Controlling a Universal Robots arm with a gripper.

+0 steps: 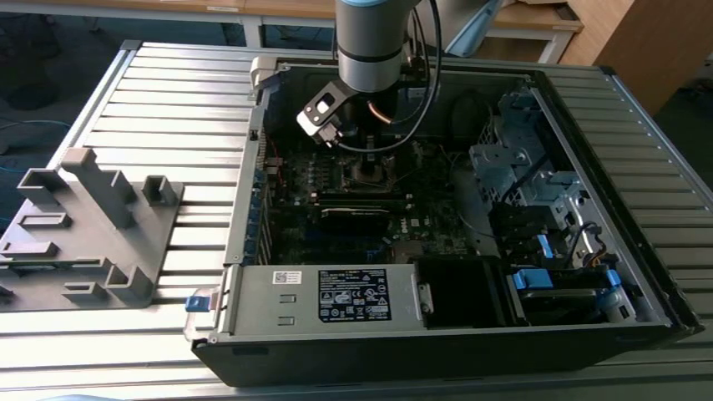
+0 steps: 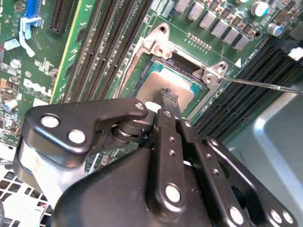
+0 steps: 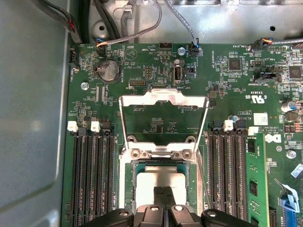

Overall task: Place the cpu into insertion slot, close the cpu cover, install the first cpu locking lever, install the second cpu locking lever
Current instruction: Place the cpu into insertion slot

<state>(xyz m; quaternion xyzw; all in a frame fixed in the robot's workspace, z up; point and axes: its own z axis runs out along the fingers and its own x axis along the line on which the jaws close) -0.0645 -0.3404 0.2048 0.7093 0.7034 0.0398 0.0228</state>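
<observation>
Cpu [image 3: 163, 176] seated flat in its socket on the motherboard [image 3: 142, 71], inside the computer case [image 1: 446, 355] on the slatted bench [image 1: 167, 92]. The claw [image 3: 164, 193] is closed, fingertips together with nothing between them, just over the chip's metal top. Contact cannot be told. The cpu cover [image 3: 163, 96] stands raised on its hinge. It is judged light, springy sheet metal, best pressed at its free bar, while the chip is stiff and fragile, to be held by its edges.

The cpu cover [image 3: 163, 98] stands flipped back, leaving the socket [image 3: 125, 184] open from above — memory slots [image 3: 92, 179] crowd both sides.
</observation>
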